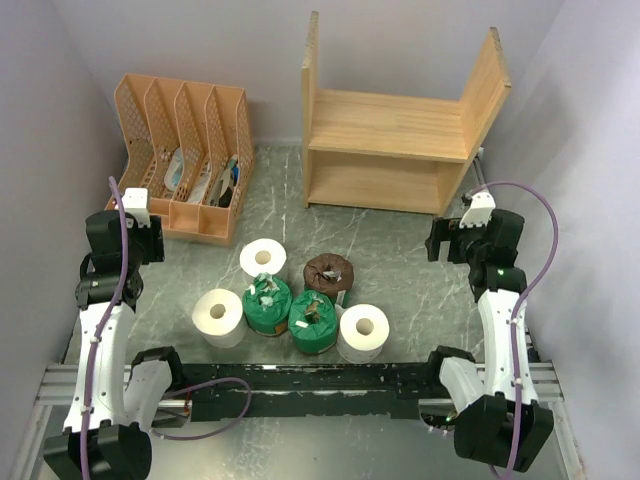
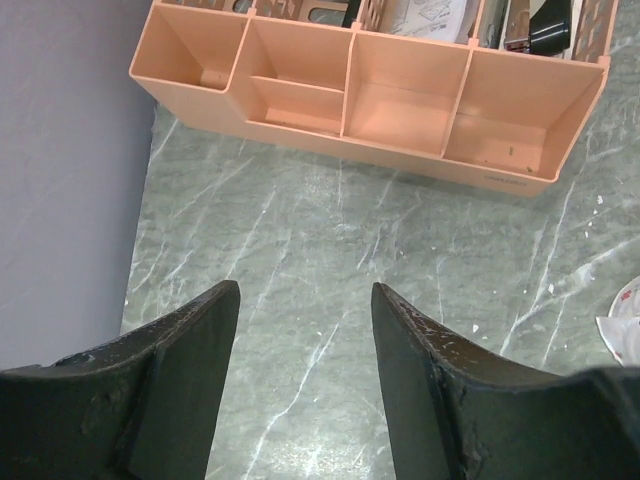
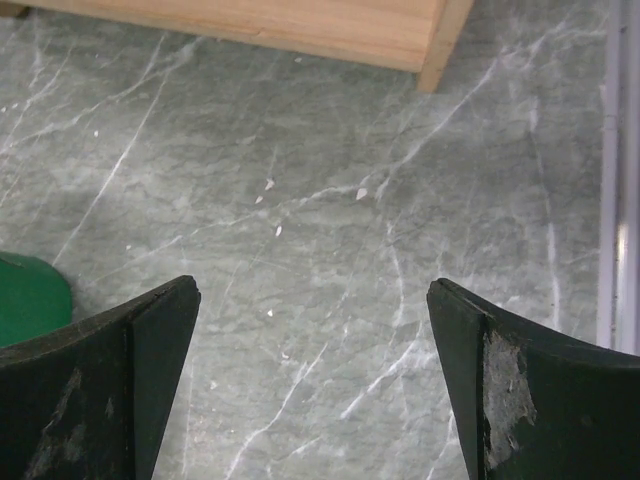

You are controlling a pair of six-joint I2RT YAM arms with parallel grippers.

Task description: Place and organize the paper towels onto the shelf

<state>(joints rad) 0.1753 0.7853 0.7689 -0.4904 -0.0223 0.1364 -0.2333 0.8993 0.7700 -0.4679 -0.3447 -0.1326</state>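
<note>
Paper towels (image 1: 266, 303), all six, bunched standing on end on the marble table (image 1: 400, 260) between the arms, well apart from the shelf (image 1: 400, 140) at the back. Left gripper (image 2: 305, 290) spread fairly wide over bare tabletop near the orange file organizer (image 2: 400, 100), pinching nothing, touching nothing. Right gripper (image 3: 312, 290) spread wide too, also empty, hanging by the shelf's front corner, green roll (image 3: 30, 295) peeking in at the edge.
</note>
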